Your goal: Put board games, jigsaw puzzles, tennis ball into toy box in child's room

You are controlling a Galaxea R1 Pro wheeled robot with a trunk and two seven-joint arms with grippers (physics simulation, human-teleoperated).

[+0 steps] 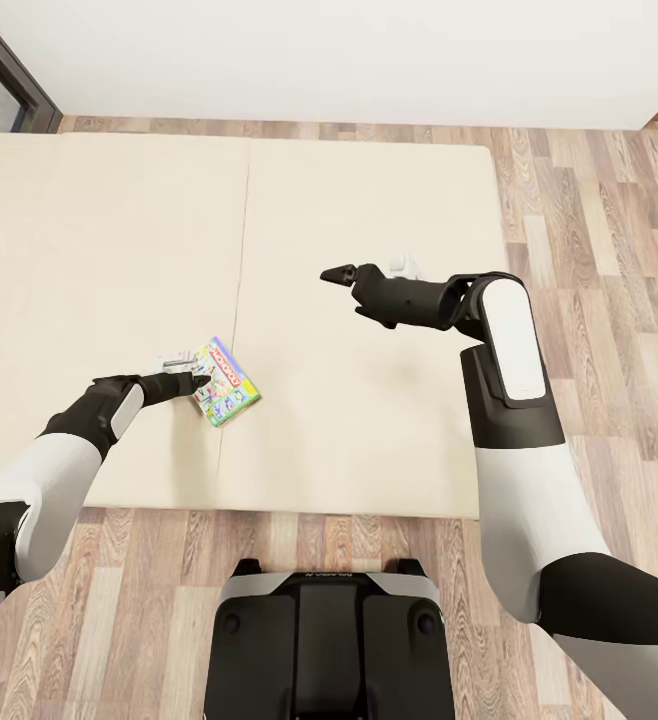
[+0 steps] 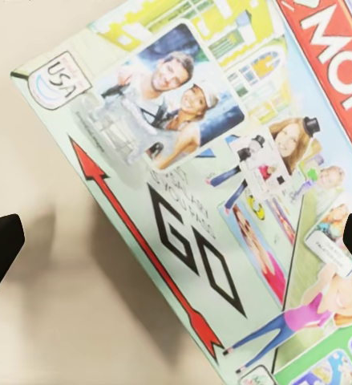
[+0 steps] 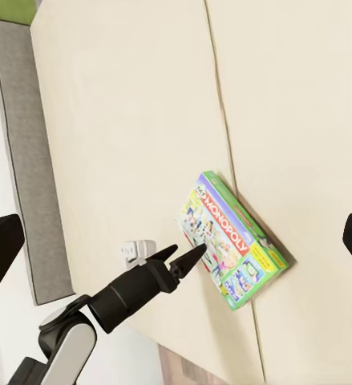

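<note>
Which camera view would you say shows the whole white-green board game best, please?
The right wrist view: the entire board game lies on the bed, left gripper at its edge. The head view shows it small; the left wrist view crops it.

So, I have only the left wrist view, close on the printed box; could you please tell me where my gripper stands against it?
Observer: In the head view, the left gripper has its tips at the board game's left edge.
Operator: Thanks. Where is the other arm?
Observer: The right gripper hangs open over the bed, well apart from the game.
Operator: Is the box lying flat?
Observer: Yes, flat on the mattress, across its seam.
</note>
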